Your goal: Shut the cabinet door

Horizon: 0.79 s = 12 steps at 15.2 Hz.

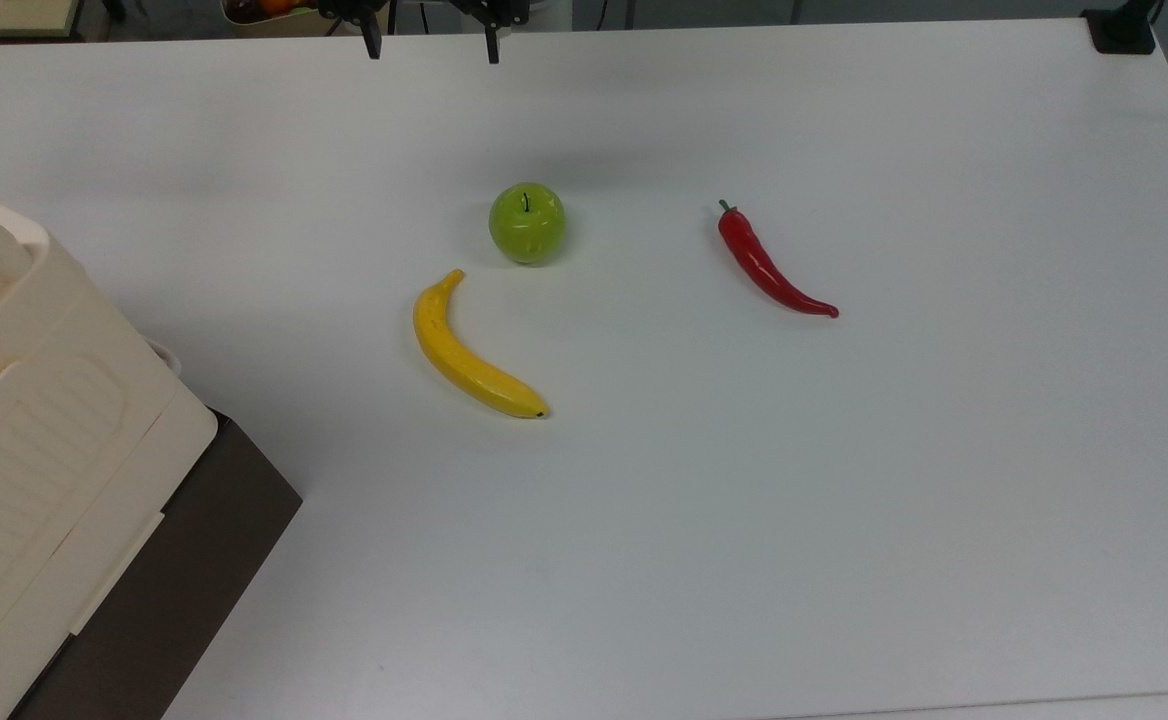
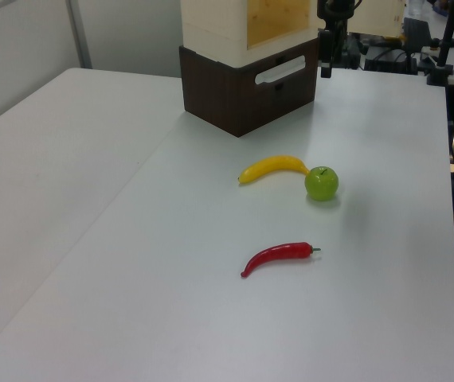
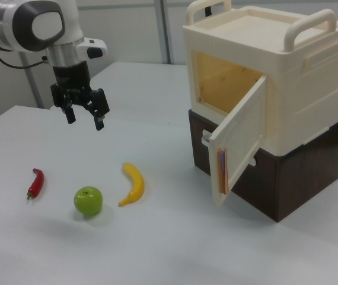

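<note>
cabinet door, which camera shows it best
The right view: the cabinet door stands swung open toward the camera, its whole panel and the orange strip on its free edge visible, with the claw off to the right view's left. The top view and the left view show the cabinet, but I cannot make out the door there.

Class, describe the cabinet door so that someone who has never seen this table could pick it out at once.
On the white table a cream cabinet with two top handles sits on a dark brown base. The cabinet door is the cream panel swung open from its front. Unlike the cabinet's fixed walls, it carries a copper-coloured strip on its free edge.
</note>
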Each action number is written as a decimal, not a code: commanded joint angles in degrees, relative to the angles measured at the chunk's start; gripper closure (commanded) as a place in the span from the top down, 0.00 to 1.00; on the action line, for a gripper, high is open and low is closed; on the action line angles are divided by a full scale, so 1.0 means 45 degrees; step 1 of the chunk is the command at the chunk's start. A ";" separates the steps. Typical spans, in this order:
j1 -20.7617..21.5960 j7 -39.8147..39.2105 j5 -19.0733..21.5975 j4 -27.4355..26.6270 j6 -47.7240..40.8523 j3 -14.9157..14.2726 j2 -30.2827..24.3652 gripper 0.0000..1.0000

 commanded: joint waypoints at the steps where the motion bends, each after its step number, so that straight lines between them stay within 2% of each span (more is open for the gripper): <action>1: 0.0011 -0.0144 0.0072 -0.0179 -0.0201 -0.0081 -0.0362 1.00; 5: -0.0030 -0.0241 0.0072 -0.0159 -0.0162 -0.0101 -0.0361 1.00; 8: -0.0030 -0.0300 -0.0298 -0.0139 -0.0064 -0.0082 -0.0322 1.00; 10: -0.0030 -0.0689 -0.0456 -0.0139 -0.0103 -0.0081 -0.0342 0.80; 12: -0.0049 -0.1216 -0.0436 0.0016 -0.0200 -0.0179 -0.0342 0.49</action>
